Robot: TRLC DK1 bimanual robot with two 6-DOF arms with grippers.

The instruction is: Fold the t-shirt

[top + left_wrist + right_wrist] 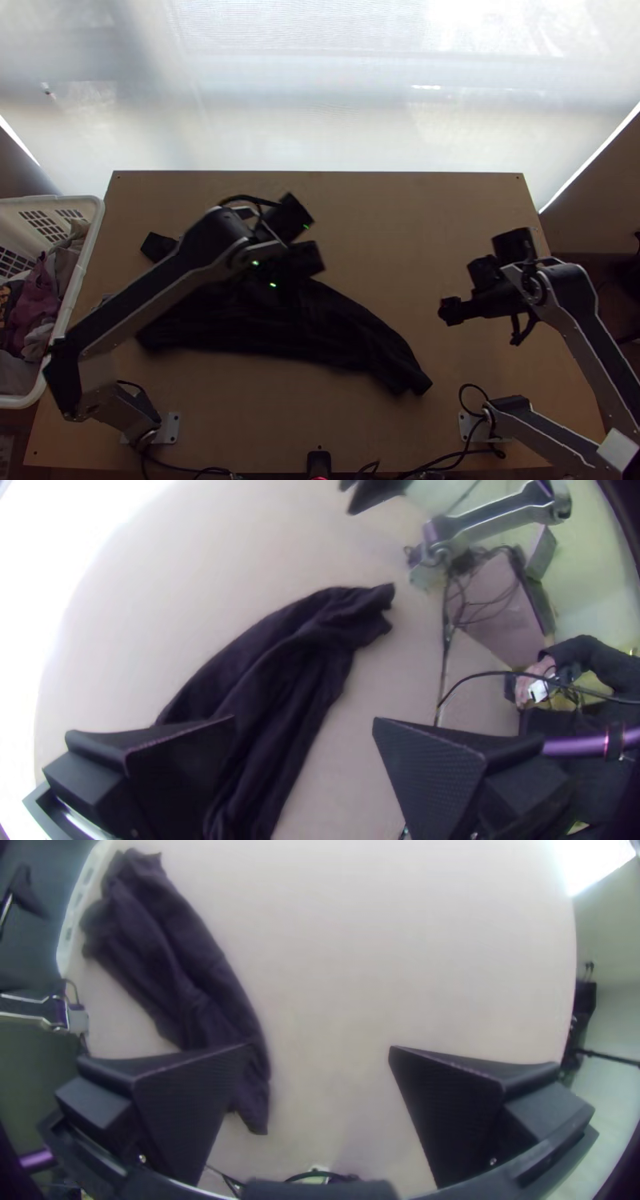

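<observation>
While the black t-shirt [248, 324] lies bunched lengthwise on the table [400, 216], wrist views show the left gripper [304, 260] and right gripper [452, 310] gaping wide; the top view has a white clothes basket [86, 253] alongside, a bright screen [320, 120] beyond.

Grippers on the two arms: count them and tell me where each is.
2: the left gripper is above the dark shirt, the right gripper over the table, right of the shirt.

Bright light glares through a pale screen [320, 104] beyond a dimly lit table [400, 212] in the top view; both wrist views show the table brighter, its edges bowed, with white glare and darkened corners.
</observation>
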